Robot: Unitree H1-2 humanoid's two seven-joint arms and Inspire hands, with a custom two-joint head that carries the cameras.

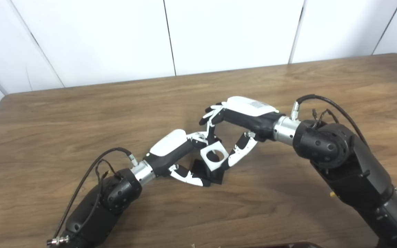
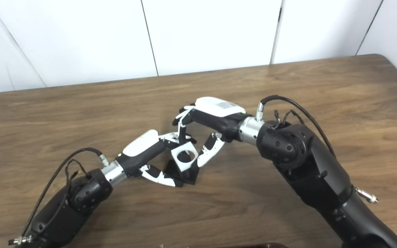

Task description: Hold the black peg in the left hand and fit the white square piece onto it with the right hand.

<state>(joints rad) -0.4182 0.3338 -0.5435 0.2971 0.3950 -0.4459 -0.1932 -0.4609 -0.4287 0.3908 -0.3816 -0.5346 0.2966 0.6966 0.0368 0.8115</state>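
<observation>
Broadly, one wooden table (image 1: 81, 113) carries the whole scene, with two black robot arms coming in from the near edge and meeting just short of its middle. Each arm ends in one hand. The right hand (image 1: 240, 119) arches over from the right and is clasped on the white square piece (image 1: 213, 154), fingers above and thumb below, holding it tilted so its round hole faces up toward the cameras. The left hand (image 1: 179, 155) lies low, wrapped around the black peg (image 1: 209, 173), whose dark blocky body rests on or just above the table; I cannot tell whether it is lifted clear. The white piece sits directly over the peg and appears to touch it, but how far it is seated is hidden by the fingers.

To do this step well, I judge the right hand should level the piece until the hole lines up squarely with the peg's axis, then press down gently. The left hand should keep a firm grasp so the peg neither twists nor slides. A tilted piece is likely to jam on its edge.

Counted: one table, two arms, two hands, one black peg, one white square piece with one hole.
</observation>
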